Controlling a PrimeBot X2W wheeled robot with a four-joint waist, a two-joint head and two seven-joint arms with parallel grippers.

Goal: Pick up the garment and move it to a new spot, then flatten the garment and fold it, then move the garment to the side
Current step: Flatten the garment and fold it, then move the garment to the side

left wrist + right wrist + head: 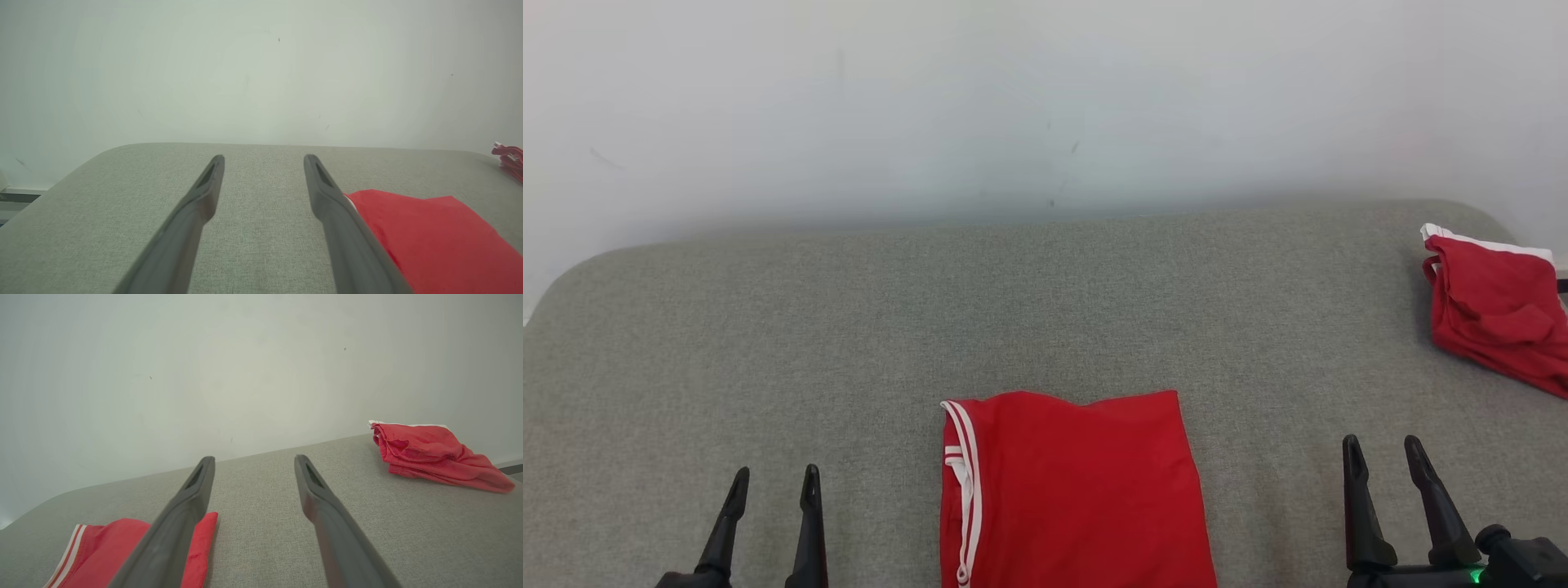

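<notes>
Left gripper (775, 475) and right gripper (1382, 443) hover at the near edge, each with its fingers spread apart and holding nothing. Between them the red garment (1078, 490) lies folded flat on the grey fabric surface (849, 327), white trim along its left side. Well apart, at the far right, a second red cloth (1494, 310) lies rumpled near the white wall (1045, 98).

Lab-type rm, grey fabric table (768, 327), blank wall (1045, 98)
</notes>
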